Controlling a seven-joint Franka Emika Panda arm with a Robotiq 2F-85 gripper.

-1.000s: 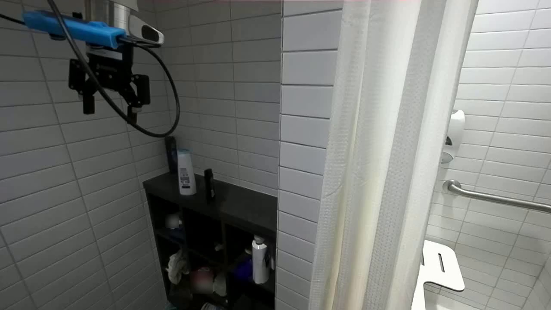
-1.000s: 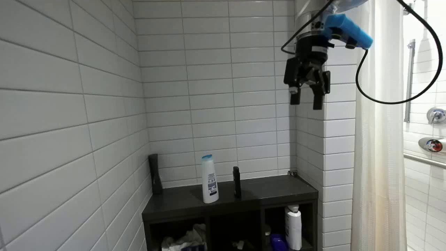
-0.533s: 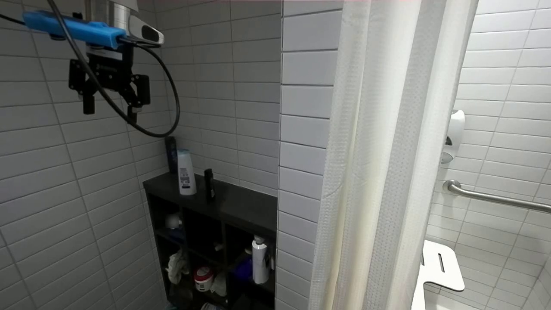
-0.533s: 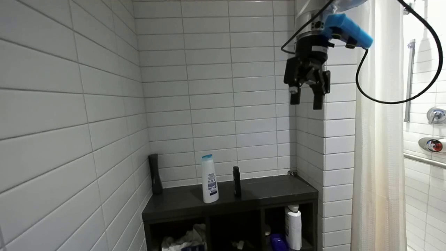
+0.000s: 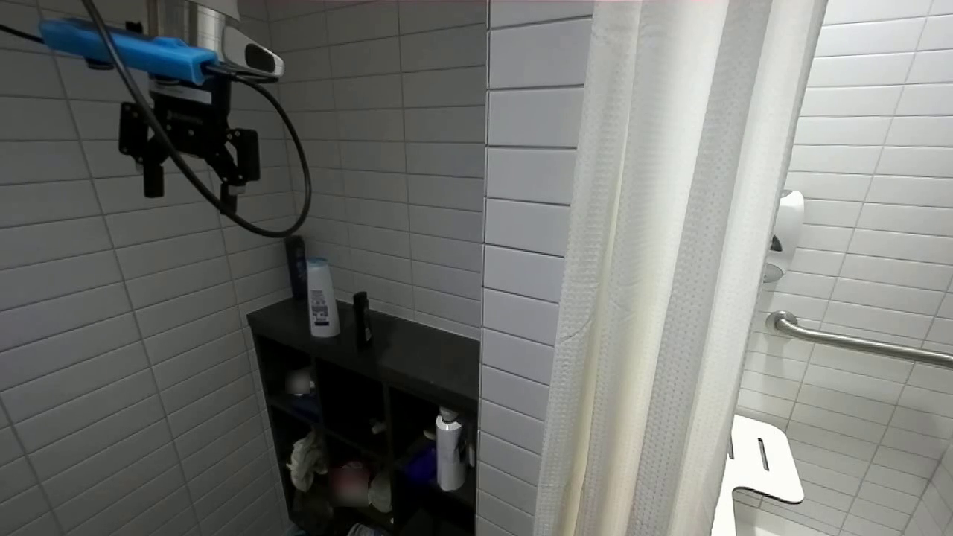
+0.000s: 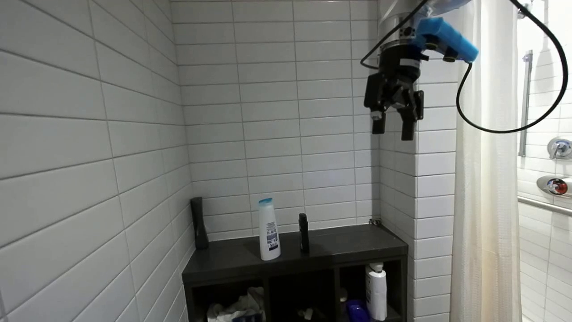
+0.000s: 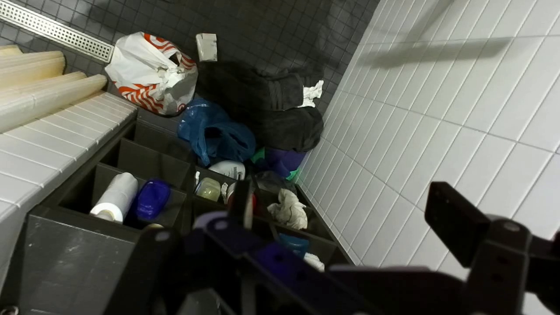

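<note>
Black, two-fingered and high in both exterior views, your end effector [image 6: 393, 132] stands with its fingers [image 6: 407, 129] spread wide around nothing but air. Nearest to it, though well below, are three upright containers on the dark tabletop [image 6: 348, 241]: a white shampoo bottle [image 6: 269, 235] with a light-blue cap, a slim black bottle [image 6: 304, 233] and a tapered dark bottle [image 6: 199, 223]. You have the white and slim ones close to the front edge, a gap between them; the tapered one sits in the back corner, just beside the tiled wall [image 6: 89, 179]. Past the slim bottle, the tabletop runs on to the tiled pillar [image 6: 415, 201], so your widest room lies there. Beyond the pillar hangs the shower curtain [image 6: 486, 214]. Beside your end effector, a black cable [image 6: 505, 132] droops in a loop.
</note>
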